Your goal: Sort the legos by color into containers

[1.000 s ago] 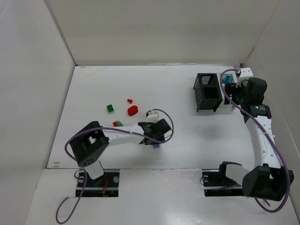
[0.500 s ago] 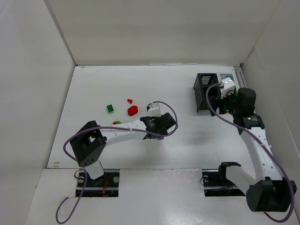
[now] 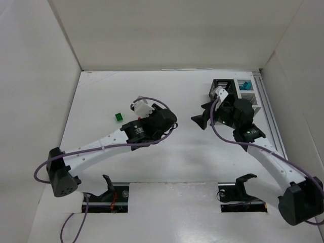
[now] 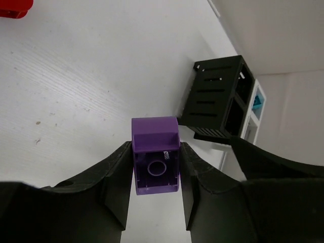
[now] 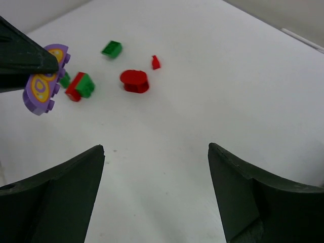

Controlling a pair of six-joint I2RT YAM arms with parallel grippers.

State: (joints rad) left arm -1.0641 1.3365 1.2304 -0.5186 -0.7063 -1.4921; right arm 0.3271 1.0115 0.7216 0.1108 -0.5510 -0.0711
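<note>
My left gripper (image 4: 155,148) is shut on a purple brick (image 4: 155,154) and holds it above the table, left of the bins; the gripper hides it in the top view (image 3: 168,123). The purple brick appears in the right wrist view (image 5: 43,81) with a yellow pattern on it. The containers (image 3: 225,93) stand at the back right, a black bin (image 4: 217,98) beside a white bin (image 3: 246,91) holding teal bricks (image 3: 246,84). My right gripper (image 3: 200,120) is open and empty over the table's middle, also seen in its wrist view (image 5: 156,148). A green brick (image 3: 118,116) lies at left.
In the right wrist view a red rounded brick (image 5: 134,81), a tiny red piece (image 5: 155,62), a joined red and green brick (image 5: 80,86) and a green brick (image 5: 111,49) lie on the white table. In the top view my left arm covers most of them. White walls enclose the table.
My left arm has lifted the purple brick and swung it back. My right arm has left the bins and moved left, gripper open.
</note>
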